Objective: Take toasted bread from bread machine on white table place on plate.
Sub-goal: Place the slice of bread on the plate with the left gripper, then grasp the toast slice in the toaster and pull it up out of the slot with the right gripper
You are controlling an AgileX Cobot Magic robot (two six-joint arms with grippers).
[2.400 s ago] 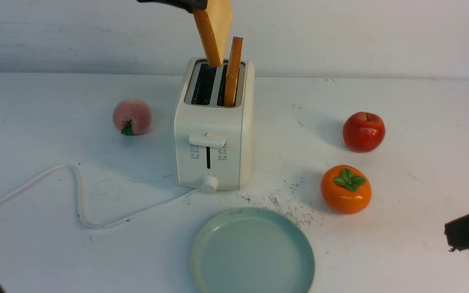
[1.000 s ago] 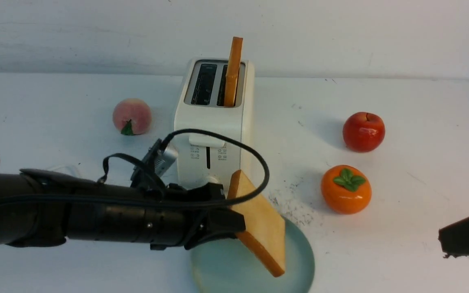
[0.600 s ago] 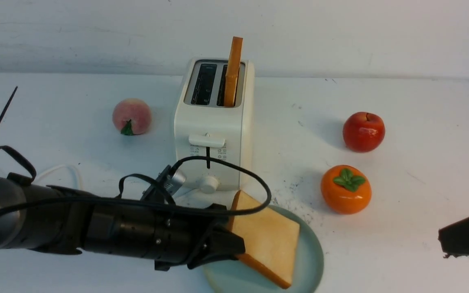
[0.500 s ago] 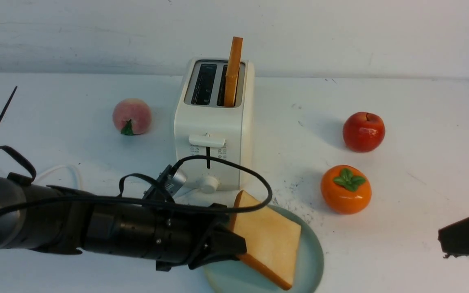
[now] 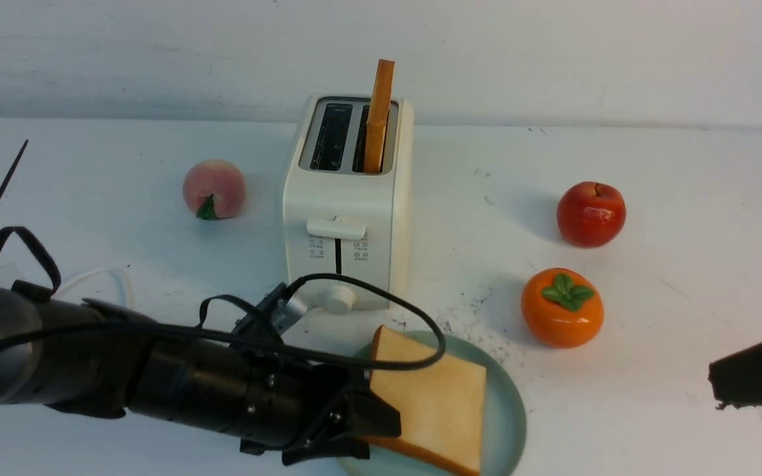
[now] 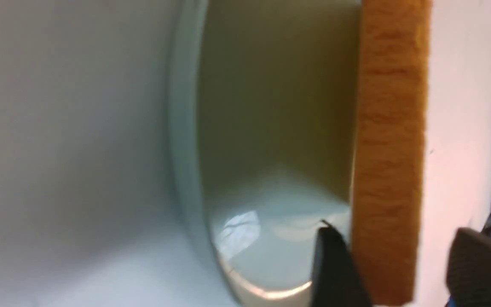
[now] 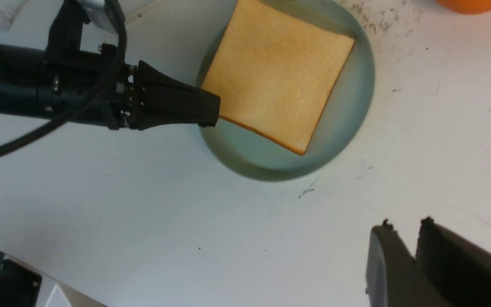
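Now the left gripper (image 5: 381, 439) stands open around the near edge of one toast slice (image 5: 430, 400), jaws spread wider than its crust, seemingly no longer clamping it. That slice lies over the plate (image 5: 513, 423), just beyond the fingertips; whether its gripped-side edge rests fully down is hard to judge. The right gripper (image 7: 406, 221), well apart, holds nothing, its fingertips close together; they do not meet. To finish this release well, back the left gripper straight out along the slice, without lifting or twisting, lest the lower finger drag bread or tip plate. The second slice (image 5: 378, 119) stands in the toaster (image 5: 338, 198), beyond the left gripper.
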